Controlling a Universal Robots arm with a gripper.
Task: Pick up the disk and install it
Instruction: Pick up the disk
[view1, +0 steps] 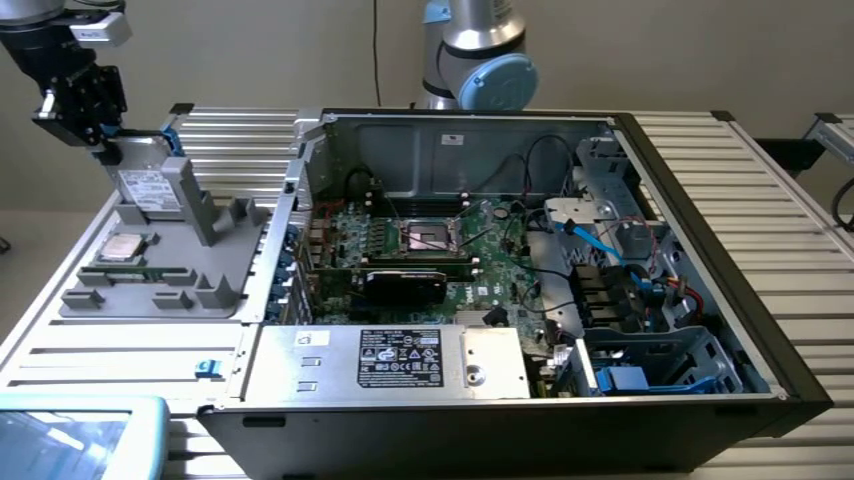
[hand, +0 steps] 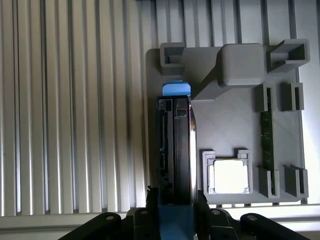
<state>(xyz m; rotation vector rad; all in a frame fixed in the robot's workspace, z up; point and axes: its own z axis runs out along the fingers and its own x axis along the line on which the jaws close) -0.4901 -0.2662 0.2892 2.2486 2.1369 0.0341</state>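
Disk stands on edge in a slot of the grey tray, at the tray's edge farthest from the exterior camera. The tray lies on the table beside the open case. The gripper sits on the disk's upper end. In the wrist view its fingers lie against both faces of the disk with no gap to be seen, so it reads as a closed grasp on the disk.

The step in hand looks like the pick-up, at the moment of gripping. The disk is seated in its slot, not yet lifted, and nothing has gone into the case. Getting it out probably calls for a straight pull along the slot, without tilt. The tray's post stands just beside the disk, and the blue rail could catch on the slot wall.

How deep the disk sits is hidden, since the tray covers its lower part. The exterior view does not let the finger contact be judged. The wrist view meets the disk edge-on, so its label is turned away, and it cuts the gripper off at the frame edge. Which bay of the case is meant for the disk cannot be told.
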